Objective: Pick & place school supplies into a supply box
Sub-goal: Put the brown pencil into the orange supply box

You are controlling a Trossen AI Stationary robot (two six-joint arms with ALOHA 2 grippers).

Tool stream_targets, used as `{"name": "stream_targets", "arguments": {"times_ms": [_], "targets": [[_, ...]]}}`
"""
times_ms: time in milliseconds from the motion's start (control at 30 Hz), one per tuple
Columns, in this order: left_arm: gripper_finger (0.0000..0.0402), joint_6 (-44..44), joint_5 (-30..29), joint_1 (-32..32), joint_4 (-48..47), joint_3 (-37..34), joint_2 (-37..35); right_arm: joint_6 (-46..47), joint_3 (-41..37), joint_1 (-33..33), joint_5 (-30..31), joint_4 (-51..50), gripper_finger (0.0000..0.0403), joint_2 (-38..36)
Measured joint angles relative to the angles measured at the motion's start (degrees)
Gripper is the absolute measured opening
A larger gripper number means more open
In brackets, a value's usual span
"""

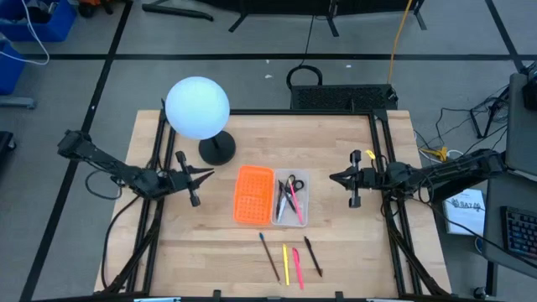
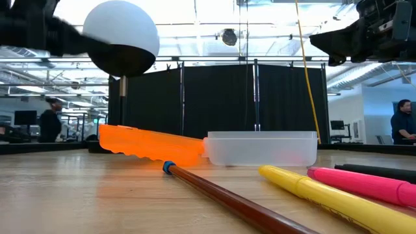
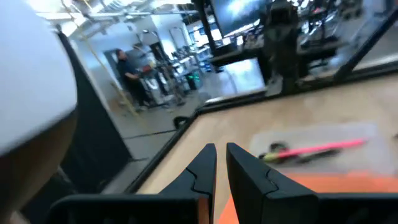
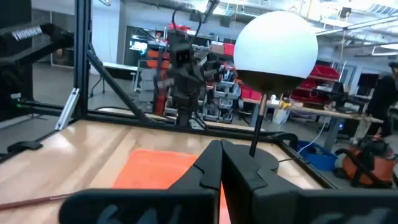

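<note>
The supply box sits mid-table: its clear tray (image 1: 291, 200) holds black-handled scissors (image 1: 292, 184) and a pink pen, and the orange gridded lid (image 1: 253, 195) lies flat on the tray's left. Four loose pens lie on the wood near the table's near edge: brown (image 1: 269, 257), yellow (image 1: 285, 263), pink (image 1: 295, 267) and black (image 1: 313, 256). My left gripper (image 1: 208, 174) hovers slightly open to the left of the lid, pointing right. My right gripper (image 1: 334, 178) hovers shut to the right of the tray, pointing left. The low view shows the tray (image 2: 260, 148), the lid (image 2: 149, 144) and the pens up close.
A white globe lamp (image 1: 197, 107) on a black round base (image 1: 217, 150) stands behind the lid, near my left gripper. Black frame rails run along the table's left and right edges. People stand in the room beyond the table.
</note>
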Motion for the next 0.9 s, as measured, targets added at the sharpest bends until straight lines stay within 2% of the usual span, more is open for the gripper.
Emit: {"name": "stream_targets", "arguments": {"times_ms": [133, 267, 400, 567, 733, 900], "targets": [[0.0031, -8.8, 2.1, 0.0, -18.9, 11.1, 7.5, -1.1, 0.0, 0.0, 0.1, -0.1, 0.0, 0.0], [0.0006, -13.3, 4.5, -0.1, -28.4, 22.9, 21.3, 0.5, 0.0, 0.0, 0.0, -0.1, 0.0, 0.0], [0.0007, -11.8, 16.1, -0.2, -40.0, 35.4, 36.2, 0.6, -0.1, 0.0, 0.0, 0.3, 0.0, 0.0], [0.0007, -9.2, 27.2, -0.4, -55.6, 51.3, 52.7, 0.2, -0.1, 0.0, 0.1, 1.7, 0.0, 0.0], [0.0004, 2.6, 35.5, 0.5, -59.8, 64.5, 66.1, 0.0, -0.1, 0.0, 0.1, 3.2, 0.0, 0.0], [0.0019, 11.0, 36.9, 0.2, -55.0, 73.1, 75.6, 0.0, -0.1, 0.0, 0.1, 3.3, 0.0, 0.0]]}}
